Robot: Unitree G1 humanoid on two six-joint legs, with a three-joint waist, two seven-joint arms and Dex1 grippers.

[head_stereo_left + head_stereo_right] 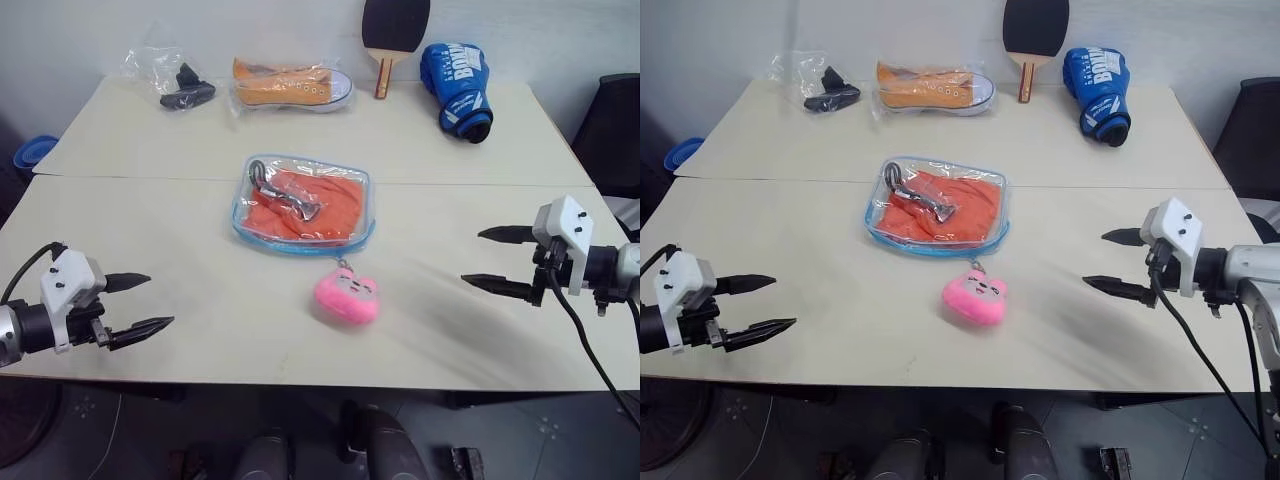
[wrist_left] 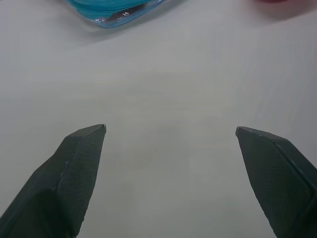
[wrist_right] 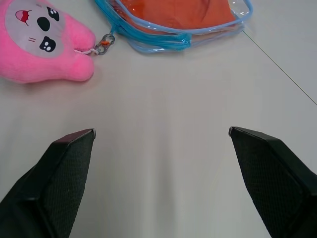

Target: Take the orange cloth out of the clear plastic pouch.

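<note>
The clear plastic pouch (image 1: 302,205) lies flat on the worktop (image 1: 200,290), between the two grippers and farther from the robot than both. The orange cloth (image 1: 310,205) is inside it. The pink plush charm (image 1: 347,297) lies just beside the pouch. The left gripper (image 1: 138,303) and the right gripper (image 1: 492,260) both have their jaws spread wide, holding nothing, well apart from the pouch.
</note>
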